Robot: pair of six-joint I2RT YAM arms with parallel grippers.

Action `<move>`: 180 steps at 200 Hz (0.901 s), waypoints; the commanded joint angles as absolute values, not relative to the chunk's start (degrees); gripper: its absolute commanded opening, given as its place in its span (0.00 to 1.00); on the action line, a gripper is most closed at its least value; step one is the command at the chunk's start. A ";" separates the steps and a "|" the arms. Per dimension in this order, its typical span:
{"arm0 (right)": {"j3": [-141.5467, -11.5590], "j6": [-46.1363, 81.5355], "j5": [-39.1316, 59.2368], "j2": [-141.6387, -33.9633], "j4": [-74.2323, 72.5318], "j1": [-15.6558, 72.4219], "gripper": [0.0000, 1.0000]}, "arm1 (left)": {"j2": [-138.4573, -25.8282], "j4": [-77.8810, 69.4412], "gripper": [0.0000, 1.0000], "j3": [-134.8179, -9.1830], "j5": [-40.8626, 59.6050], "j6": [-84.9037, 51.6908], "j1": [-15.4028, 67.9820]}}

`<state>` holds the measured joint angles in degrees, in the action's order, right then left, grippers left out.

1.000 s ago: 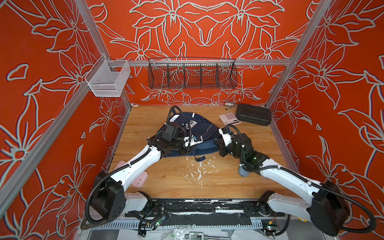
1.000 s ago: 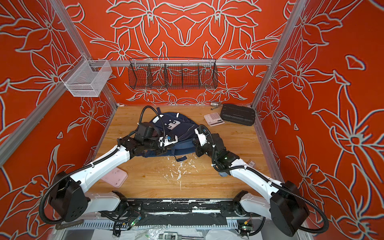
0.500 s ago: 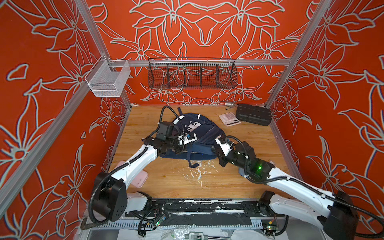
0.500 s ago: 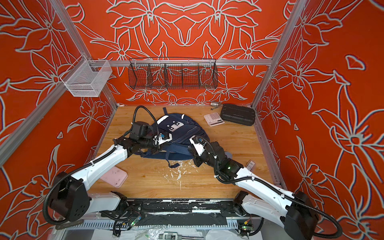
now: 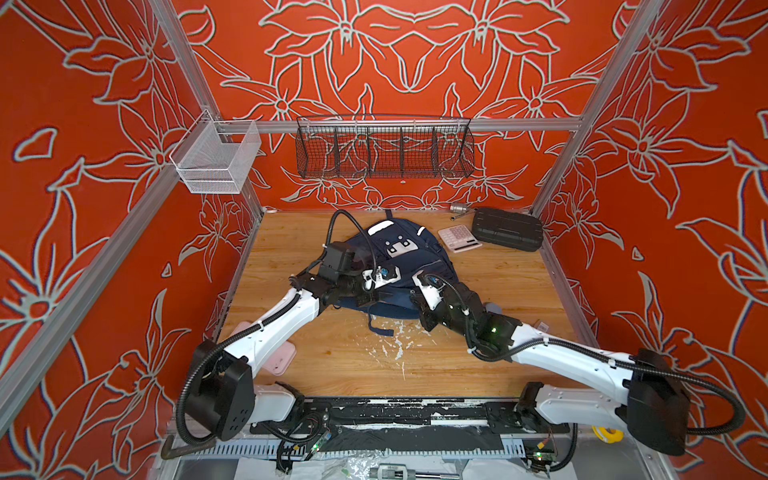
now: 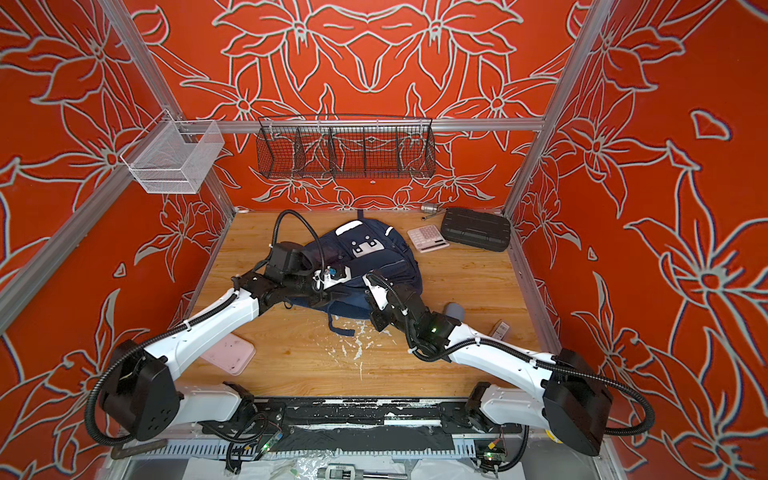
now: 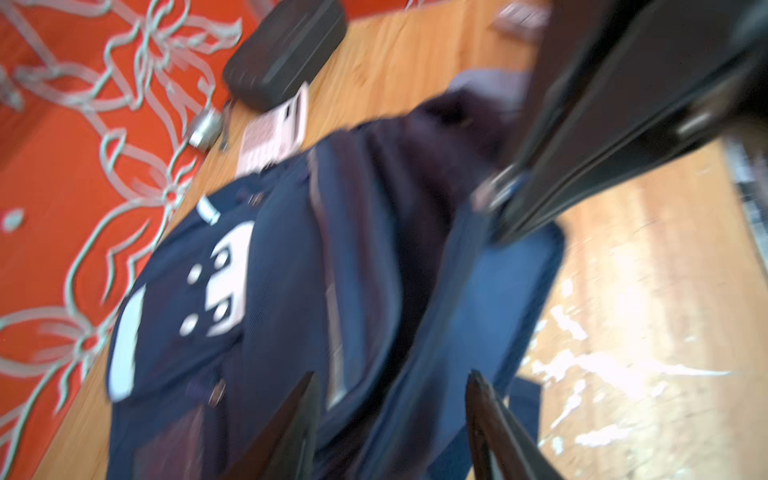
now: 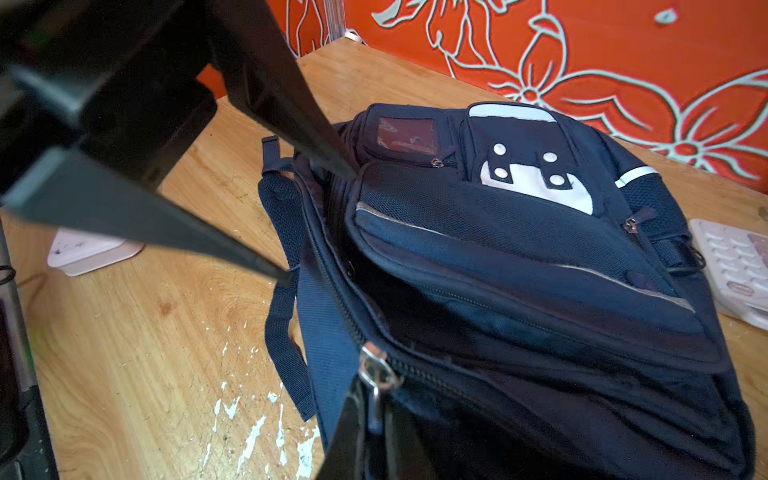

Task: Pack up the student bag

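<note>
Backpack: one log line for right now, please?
student bag: on table | left gripper: open, by bag | right gripper: shut on zip pull

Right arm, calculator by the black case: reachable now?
Likely yes once freed: the right gripper is shut on the zipper pull of the student bag; nothing tall stands between it and the calculator.
</note>
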<state>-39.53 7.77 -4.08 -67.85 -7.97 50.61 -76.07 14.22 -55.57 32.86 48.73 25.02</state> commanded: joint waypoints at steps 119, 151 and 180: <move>-40.28 13.77 -7.45 -62.95 -8.15 47.09 0.00 | -79.85 18.88 0.00 -58.52 29.23 49.10 27.63; -36.96 18.40 -1.37 -57.86 -5.68 37.11 0.00 | -75.01 24.28 0.00 -56.04 32.52 53.29 23.53; -36.55 13.75 5.47 -57.13 -3.89 29.58 0.00 | -70.86 25.79 0.00 -53.01 33.86 55.27 20.82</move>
